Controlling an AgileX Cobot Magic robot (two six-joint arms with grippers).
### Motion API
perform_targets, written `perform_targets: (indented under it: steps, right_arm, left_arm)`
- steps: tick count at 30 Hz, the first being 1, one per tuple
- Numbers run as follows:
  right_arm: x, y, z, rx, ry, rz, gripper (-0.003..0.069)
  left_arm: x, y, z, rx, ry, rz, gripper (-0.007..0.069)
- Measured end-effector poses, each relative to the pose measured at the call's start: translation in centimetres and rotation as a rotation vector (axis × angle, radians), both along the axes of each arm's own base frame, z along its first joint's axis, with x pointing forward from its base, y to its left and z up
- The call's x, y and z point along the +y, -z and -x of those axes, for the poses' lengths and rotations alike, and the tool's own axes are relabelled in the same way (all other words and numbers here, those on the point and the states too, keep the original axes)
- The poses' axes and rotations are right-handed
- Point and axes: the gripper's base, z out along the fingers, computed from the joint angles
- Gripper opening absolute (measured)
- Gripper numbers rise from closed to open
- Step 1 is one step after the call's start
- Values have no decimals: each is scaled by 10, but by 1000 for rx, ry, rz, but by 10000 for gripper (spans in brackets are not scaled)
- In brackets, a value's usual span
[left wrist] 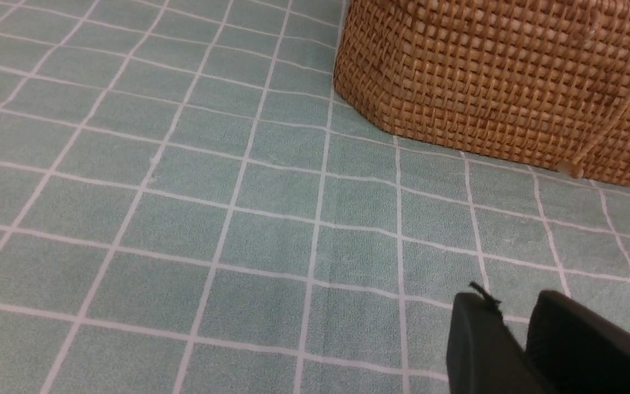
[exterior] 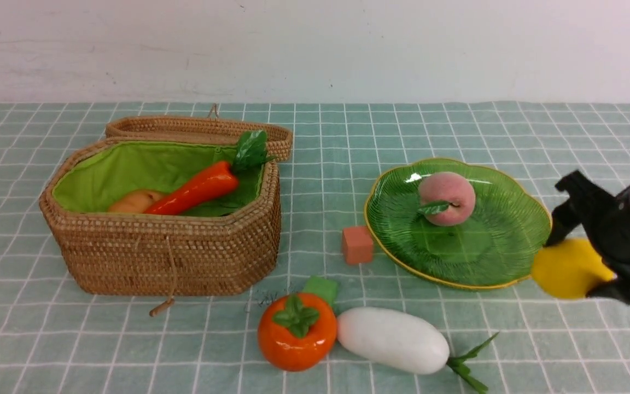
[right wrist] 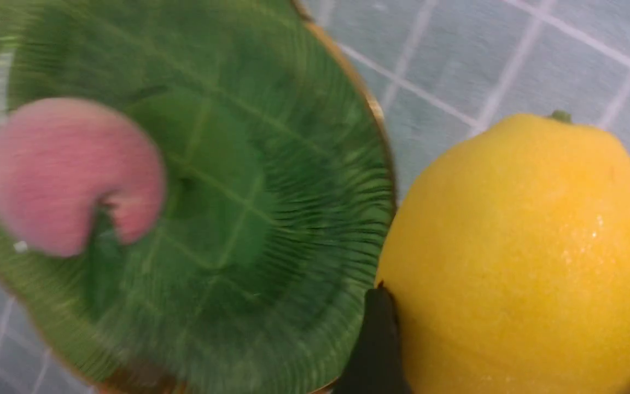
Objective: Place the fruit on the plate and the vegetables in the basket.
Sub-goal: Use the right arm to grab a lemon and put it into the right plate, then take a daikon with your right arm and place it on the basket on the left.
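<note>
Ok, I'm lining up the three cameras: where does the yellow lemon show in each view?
Front view: lemon at the right edge, held in the jaws, by the near-right rim of the plate.
Left wrist view: not in it; only the basket shows.
Right wrist view: lemon large in the foreground, beside the plate.
Shared landmark: the plate holding the peach.

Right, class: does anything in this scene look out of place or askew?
The carrot lies tilted in the basket, its leaves poking over the rim. A tan rounded thing beside it cannot be identified. Nothing looks spilled or damaged.
</note>
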Motion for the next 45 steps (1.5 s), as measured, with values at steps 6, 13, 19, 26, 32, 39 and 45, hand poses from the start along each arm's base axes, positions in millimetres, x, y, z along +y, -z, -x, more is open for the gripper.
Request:
perform_targets:
  steps: [6,13,19,26,32,39,45]
  right_arm:
    - [2,-13,-10,-139,-257,152,550]
    - [10,-3,-66,-83,-625,394,550]
    - [10,16,-105,-61,-692,509,550]
    - [12,42,-121,-48,-678,504,549]
    - [12,39,-120,-52,-633,474,654]
    - [10,23,-110,-25,-621,469,659]
    - [15,-18,-86,-63,-780,565,596]
  left_arm:
    - [0,0,0,0,0,0,145]
    - [0,0,0,0,0,0,153]
    - [0,0,0,0,0,0,159]
    - [0,0,0,0,0,0,167]
    - [0,0,0,0,0,0,176]
    - [0,0,0,0,0,0,183]
    - [0,0,0,0,0,0,185]
